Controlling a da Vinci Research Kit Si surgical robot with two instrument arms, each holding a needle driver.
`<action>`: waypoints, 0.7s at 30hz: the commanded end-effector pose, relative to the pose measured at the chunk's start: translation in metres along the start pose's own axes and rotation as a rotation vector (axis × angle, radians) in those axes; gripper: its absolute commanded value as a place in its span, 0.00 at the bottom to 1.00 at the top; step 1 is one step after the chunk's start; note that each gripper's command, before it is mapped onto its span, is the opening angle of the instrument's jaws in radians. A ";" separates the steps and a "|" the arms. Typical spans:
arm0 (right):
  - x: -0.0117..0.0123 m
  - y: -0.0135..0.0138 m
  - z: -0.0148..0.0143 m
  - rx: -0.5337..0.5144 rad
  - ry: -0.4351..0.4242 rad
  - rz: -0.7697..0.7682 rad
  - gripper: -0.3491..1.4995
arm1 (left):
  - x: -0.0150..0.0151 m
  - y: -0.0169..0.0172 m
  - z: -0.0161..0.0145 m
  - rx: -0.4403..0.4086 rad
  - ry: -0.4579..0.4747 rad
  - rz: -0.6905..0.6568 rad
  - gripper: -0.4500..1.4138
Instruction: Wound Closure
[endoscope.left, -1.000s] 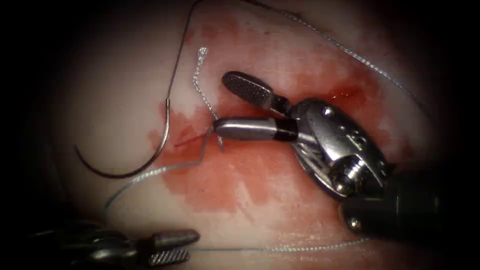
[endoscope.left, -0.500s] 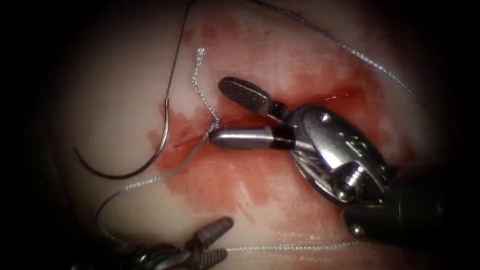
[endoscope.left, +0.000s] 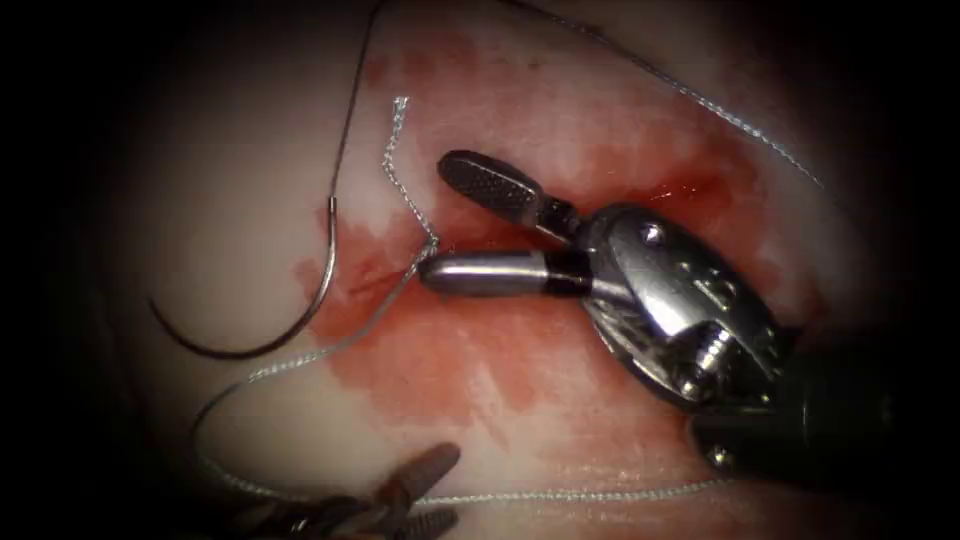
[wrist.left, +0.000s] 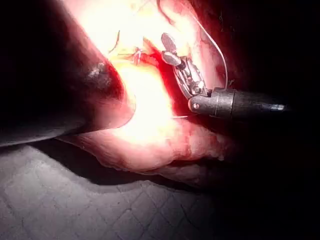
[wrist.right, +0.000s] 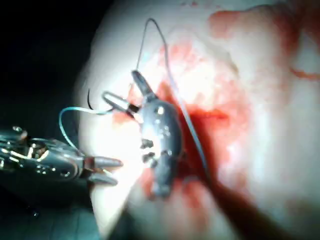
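The curved needle (endoscope.left: 300, 325) lies free on the tissue (endoscope.left: 560, 90), left of the cut (endoscope.left: 680, 188), and neither tool holds it. My right tool (endoscope.left: 435, 220) has its jaws open at the cut and holds nothing; the lower jaw rests against the thread's knot (endoscope.left: 431, 243). A short tail (endoscope.left: 392, 150) rises from that knot. The long thread (endoscope.left: 300, 358) runs down and left, loops, and passes between the open jaws of my left tool (endoscope.left: 455, 483) at the lower edge. The right wrist view shows the right tool (wrist.right: 119, 85) and the left tool (wrist.right: 117, 171), both open.
Red fluid (endoscope.left: 450, 360) stains the tissue around and below the cut. Another stretch of thread (endoscope.left: 720, 108) crosses the upper right. The needle's own thread (endoscope.left: 352, 110) leads upward from its rear end. The right tool's shaft (wrist.left: 245, 102) reaches in over the tissue.
The left tool moved right along the lower edge and opened its jaws. The kinked thread below the knot straightened. The right tool shifted slightly left.
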 end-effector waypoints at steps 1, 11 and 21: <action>-0.0006 -0.0001 0.0008 0.003 0.003 0.001 0.63 | 0.0003 -0.0001 0.0009 0.008 0.001 0.031 0.05; 0.0011 0.0002 0.0017 0.020 -0.091 -0.068 0.63 | -0.0046 -0.0027 -0.0027 0.037 -0.079 0.153 0.05; 0.0020 -0.0005 0.0097 0.118 -0.406 -0.256 0.50 | -0.0087 -0.0040 -0.0051 0.069 -0.122 0.186 0.05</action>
